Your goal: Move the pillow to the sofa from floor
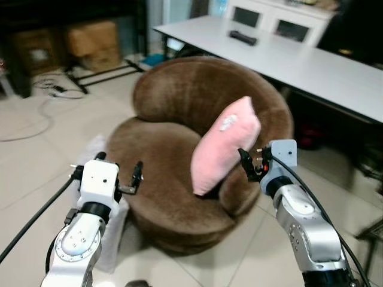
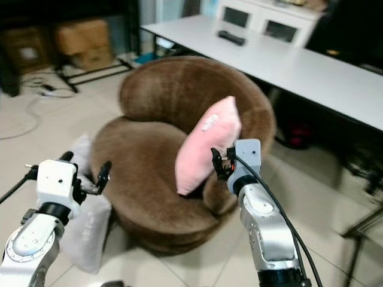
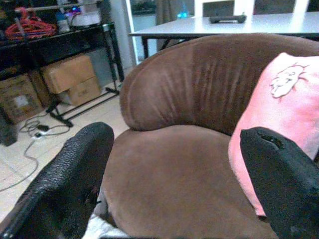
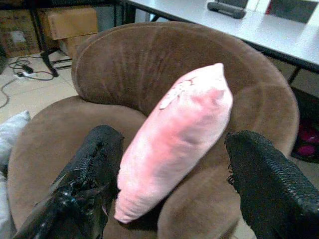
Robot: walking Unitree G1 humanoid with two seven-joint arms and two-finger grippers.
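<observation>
Pink rectangular fabric pillow (image 1: 224, 146) leans tilted against right armrest of round brown plush sofa (image 1: 173, 197). Our right gripper (image 1: 248, 162) and left gripper (image 1: 116, 173) spread wide, empty. We judge pillow rests steadily on sofa.

Hidden, cropped and unreadable parts of the scene

The pink pillow (image 1: 225, 145) covers part of the brown sofa (image 1: 179, 197) armrest behind it, and its lower corner is lost in shadow against the seat; the white print on its face is too small to make out. The right gripper (image 1: 251, 162) sits in front of the pillow's edge, hiding whether fingers and fabric touch. In the left wrist view the pillow runs off the picture's edge and one finger (image 3: 279, 184) masks its lower part. A pale pillow (image 2: 87, 230) on the floor is half hidden by the left arm (image 2: 36, 239). The dark object (image 1: 243, 37) on the white table (image 1: 287, 60) is too blurred to identify.
</observation>
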